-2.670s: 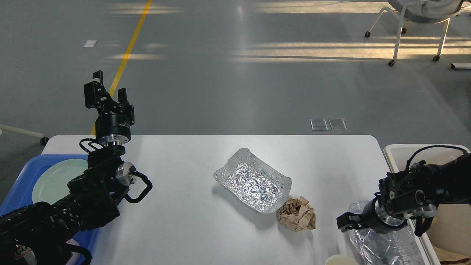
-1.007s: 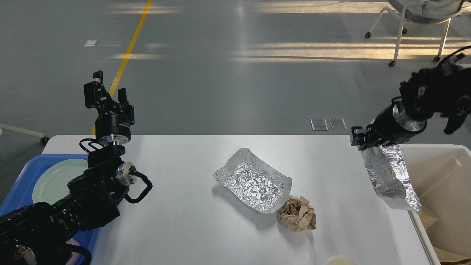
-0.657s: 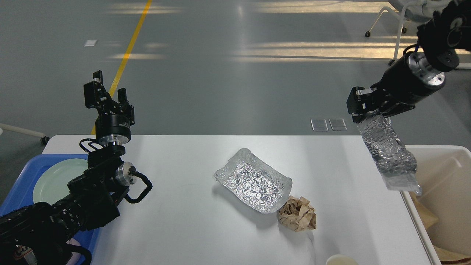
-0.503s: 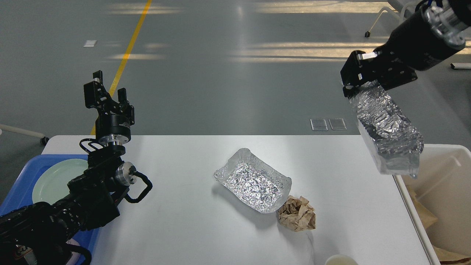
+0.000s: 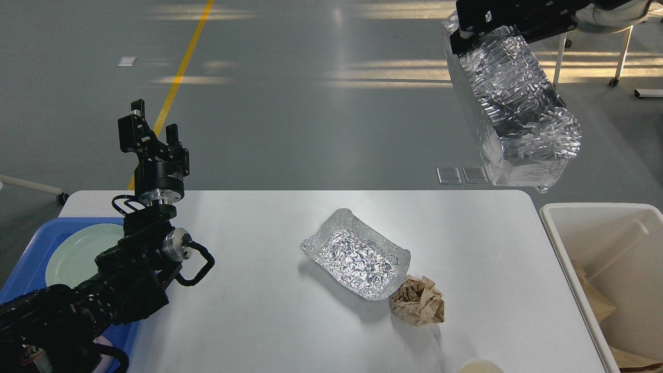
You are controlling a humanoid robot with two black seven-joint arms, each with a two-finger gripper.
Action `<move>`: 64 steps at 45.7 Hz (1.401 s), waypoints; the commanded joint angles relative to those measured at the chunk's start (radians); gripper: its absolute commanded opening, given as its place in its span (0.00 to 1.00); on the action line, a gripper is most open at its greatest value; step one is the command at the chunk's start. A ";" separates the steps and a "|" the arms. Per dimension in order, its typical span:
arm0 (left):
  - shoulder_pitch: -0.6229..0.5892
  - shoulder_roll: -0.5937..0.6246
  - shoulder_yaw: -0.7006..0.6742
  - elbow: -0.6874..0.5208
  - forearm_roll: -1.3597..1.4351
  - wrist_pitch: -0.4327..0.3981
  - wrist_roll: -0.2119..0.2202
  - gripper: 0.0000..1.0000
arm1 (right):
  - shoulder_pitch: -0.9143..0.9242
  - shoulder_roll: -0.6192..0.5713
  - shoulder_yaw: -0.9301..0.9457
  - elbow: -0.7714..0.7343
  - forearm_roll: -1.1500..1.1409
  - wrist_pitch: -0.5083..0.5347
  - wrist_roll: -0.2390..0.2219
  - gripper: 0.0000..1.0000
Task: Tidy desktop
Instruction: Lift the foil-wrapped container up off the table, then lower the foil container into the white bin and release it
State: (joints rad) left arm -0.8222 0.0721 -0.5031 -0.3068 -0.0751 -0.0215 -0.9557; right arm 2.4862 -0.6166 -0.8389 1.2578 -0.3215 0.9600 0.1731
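Head view puts the nearest leftover at your bottom edge: a pale cup rim (image 5: 480, 366) just showing on the desktop (image 5: 269, 321). You cannot tell more of it than that. A little farther in, a crumpled brown paper ball (image 5: 418, 300) lies touching the near right corner of a foil tray (image 5: 356, 254), which rests open side up near the middle of the white top.

At your near left, a blue tray (image 5: 36, 243) overlaps the table's left end and carries a pale green plate (image 5: 77, 251). At your right, a white bin (image 5: 601, 243) stands just beside the table's right end, with some brown paper already in it.

So judge the job as partly done: some waste is binned, while the foil tray, the paper ball and the cup are yet to be cleared.

The desktop itself fills the lower half of the view, lying flat, its long axis running left to right and its rounded far corners visible.

Farther off, your left gripper (image 5: 150, 132) hangs above the far left corner of the table, pointing up, its fingers spread and empty. Farthest and highest, your right gripper (image 5: 469, 31) pinches the top edge of a crinkled clear-and-silver plastic bag, which dangles above and beyond the far right corner, not yet over the bin.
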 commanded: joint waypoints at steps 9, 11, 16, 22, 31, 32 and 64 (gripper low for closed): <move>0.000 0.000 0.000 0.000 0.000 0.000 0.000 0.96 | -0.374 0.000 -0.039 -0.070 -0.194 0.000 -0.007 0.00; 0.000 0.000 0.000 0.000 0.001 0.000 0.000 0.96 | -0.438 0.001 -0.046 -0.103 -0.226 0.000 -0.007 0.00; 0.000 0.000 0.000 0.000 0.000 0.000 0.000 0.96 | -0.619 0.003 -0.062 -0.211 -0.258 -0.127 -0.007 0.00; 0.000 0.000 0.000 0.000 0.000 0.000 0.000 0.96 | -0.803 0.009 -0.089 -0.334 -0.289 -0.268 -0.007 0.00; 0.000 0.000 0.000 0.000 0.001 0.000 0.000 0.96 | -1.056 0.057 -0.166 -0.546 -0.306 -0.521 -0.007 0.00; 0.000 0.000 0.000 0.000 0.000 0.000 0.000 0.96 | -1.085 0.061 -0.178 -0.573 -0.306 -0.552 -0.007 0.00; 0.000 0.000 0.000 0.000 0.000 0.000 0.000 0.96 | -1.439 0.109 -0.220 -0.796 -0.266 -0.949 -0.006 1.00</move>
State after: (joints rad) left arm -0.8222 0.0717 -0.5031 -0.3068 -0.0753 -0.0215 -0.9557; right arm 1.0312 -0.5082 -1.0600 0.4389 -0.5928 0.0098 0.1670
